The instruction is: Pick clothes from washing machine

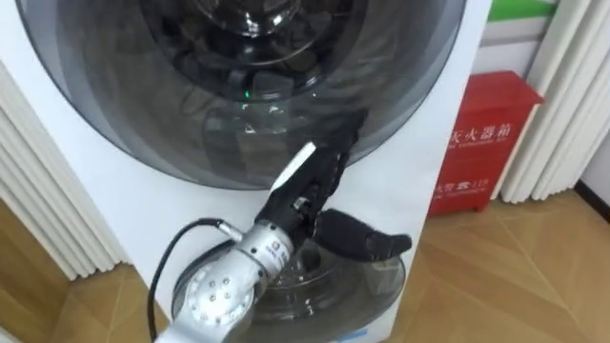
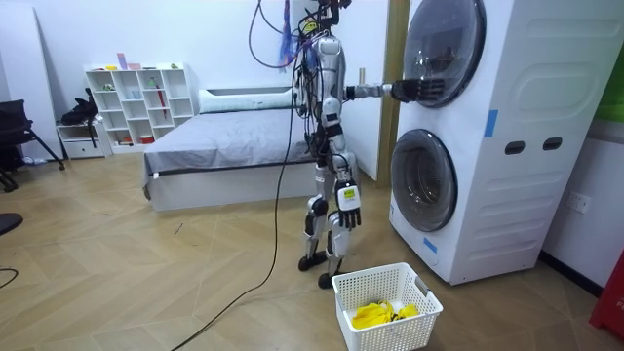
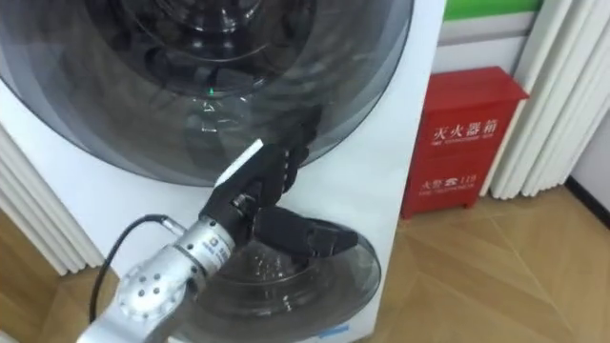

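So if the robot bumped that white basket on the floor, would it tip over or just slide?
Probably slide: the basket looks like thin openwork plastic standing on a smooth wooden floor. It seems light, with just some crumpled yellow cloth inside. Tipping looks unlikely, since it sits low and wide.

The white, box-shaped stacked washing machine (image 2: 531, 205) has a smoky dark-grey upper round glass door (image 1: 191, 105). On that door of the machine is the black left hand (image 1: 303, 198), its wrist silver. To the right of the machine is a red metal cabinet (image 1: 481, 143) with white lettering, and beyond it are white pleated curtains (image 1: 562, 105). Around the machine is a tan wood-plank floor (image 1: 515, 276). In front of the machine, a white latticed plastic basket (image 2: 388, 331) contains bright yellow cloth (image 2: 380, 314).
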